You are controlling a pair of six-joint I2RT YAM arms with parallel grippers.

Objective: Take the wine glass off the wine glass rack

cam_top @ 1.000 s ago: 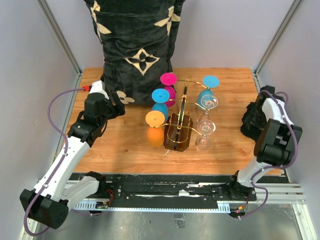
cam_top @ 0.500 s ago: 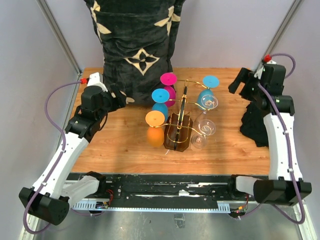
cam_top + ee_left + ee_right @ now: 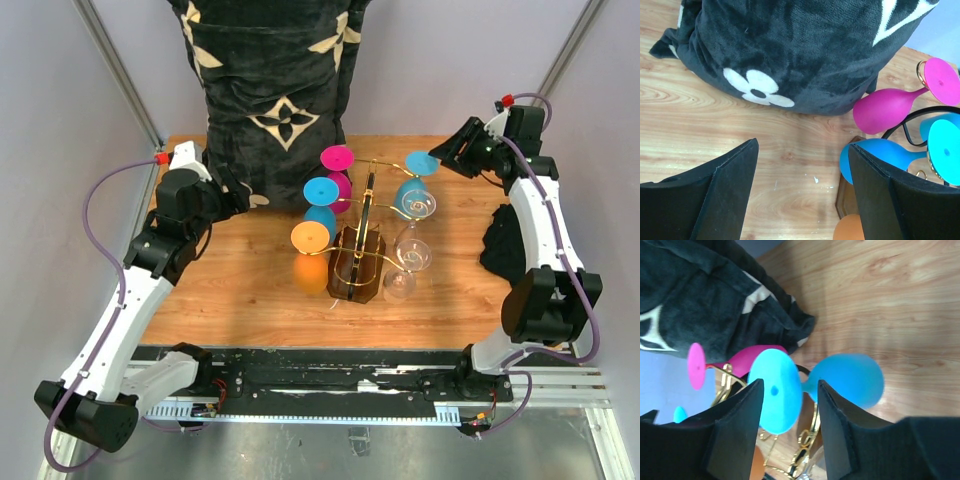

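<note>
We see the wine glass rack (image 3: 357, 262) standing mid-table, its far end near the black plush cushion (image 3: 275, 80) at the far edge of the table (image 3: 250, 290). The right gripper (image 3: 789, 384) hovers at the rack's far right arm, jaws partly apart and holding nothing. Just beyond its fingertips is the foot of the hanging blue wine glass (image 3: 850, 379). The left gripper (image 3: 802, 145) gapes wide over bare wood beside the cushion — free boards lie left and right of the rack.

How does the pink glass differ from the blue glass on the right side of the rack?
The pink glass is pink; the blue glass is light blue. The pink glass hangs on the rack's left side, the blue glass on its right. Both are opaque and hang foot up at the far end.
</note>
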